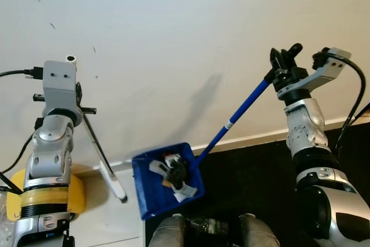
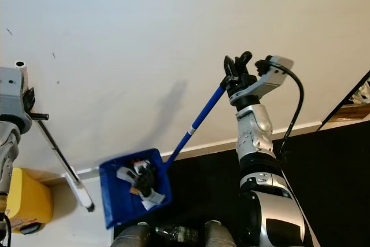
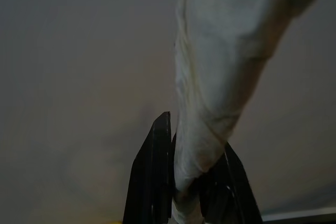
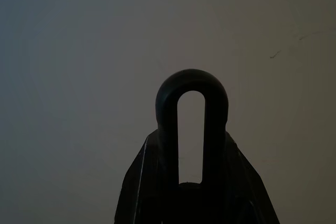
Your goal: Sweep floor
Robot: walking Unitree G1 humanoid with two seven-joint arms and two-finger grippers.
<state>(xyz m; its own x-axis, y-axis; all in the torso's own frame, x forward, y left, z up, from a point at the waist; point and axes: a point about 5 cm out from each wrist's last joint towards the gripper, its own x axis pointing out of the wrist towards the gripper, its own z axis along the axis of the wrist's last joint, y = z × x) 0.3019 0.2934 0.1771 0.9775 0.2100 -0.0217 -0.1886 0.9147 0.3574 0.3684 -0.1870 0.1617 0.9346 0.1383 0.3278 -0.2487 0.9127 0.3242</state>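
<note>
Left eye view: right gripper fingers clamp the dustpan handle's top, its long axis slanting down-left to the litter-filled pan, nearer the left gripper, clamped on the broom.

head stereo: both eyes face a white wall and its baseboard, close range
overlap: both show blue dustpan, its blue handle, both arms; right eye offset sideways
left wrist: looks along its fingers, very close on a pale handle, wall behind
right wrist: along its fingers, black loop end close up, wall behind
</note>
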